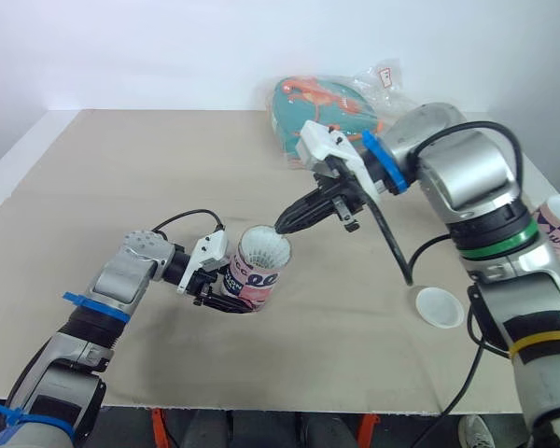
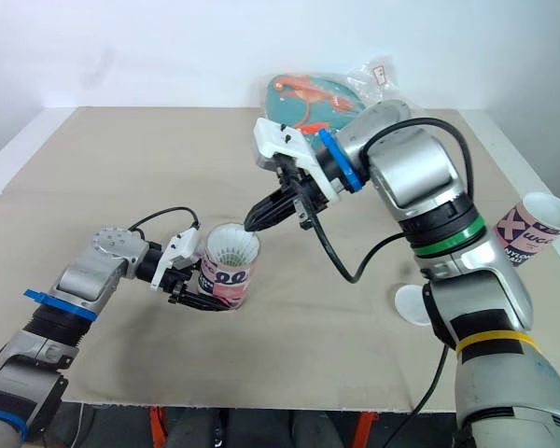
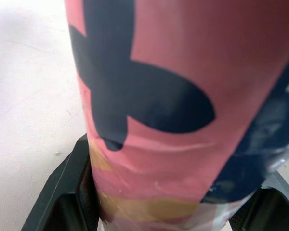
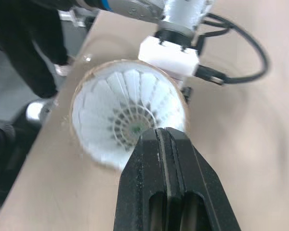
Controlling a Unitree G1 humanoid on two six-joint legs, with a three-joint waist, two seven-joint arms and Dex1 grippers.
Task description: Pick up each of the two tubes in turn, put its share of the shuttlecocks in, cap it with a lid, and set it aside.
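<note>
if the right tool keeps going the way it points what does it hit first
Probably the shuttlecock seated in the mouth of the tube that the left tool holds; the shut right tool hovers at its rim, pointing down into the feathers.

Beige tabletop (image 1: pixel 168 187), clear plastic bag (image 1: pixel 389 82) at its far edge, teal and orange pack (image 1: pixel 310 105) inside, white wall (image 1: pixel 168 47) behind.

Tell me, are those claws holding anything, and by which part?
The left gripper clamps the pink tube low on its sides. The right gripper, shut, holds nothing; its tip is by the shuttlecock inside.
</note>
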